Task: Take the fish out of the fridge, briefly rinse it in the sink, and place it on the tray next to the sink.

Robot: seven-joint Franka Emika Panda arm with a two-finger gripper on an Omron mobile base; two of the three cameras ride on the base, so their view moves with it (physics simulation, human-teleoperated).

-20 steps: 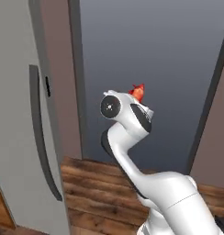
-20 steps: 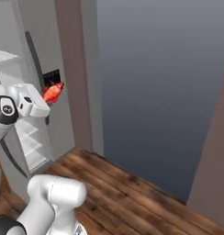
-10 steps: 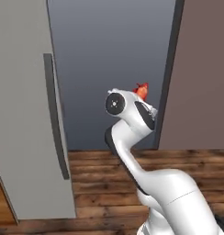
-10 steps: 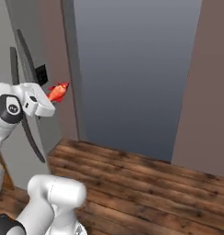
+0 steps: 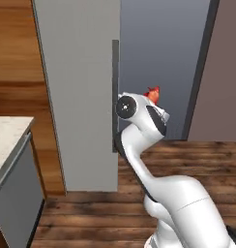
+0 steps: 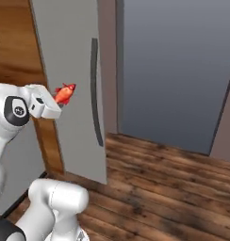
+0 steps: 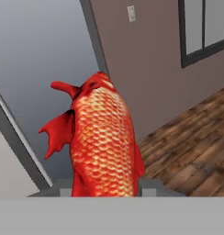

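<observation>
Fish (image 6: 65, 93) still in pincer (image 6: 58, 101), views swung, counter (image 5: 6, 133) appeared

the white arm rises from the base, bends at a dark elbow joint and carries its wrist high, with the hand aimed toward 1 o'clock in the left base view. the gripper (image 6: 59, 100) is clamped on the fish (image 6: 65, 93), which sticks out beyond the fingertips.

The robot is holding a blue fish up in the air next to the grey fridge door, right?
Not quite: the fish is bright red-orange, not blue, as the hand view shows up close. The rest is right: the end effector holds it up in the air next to the grey fridge door.
</observation>
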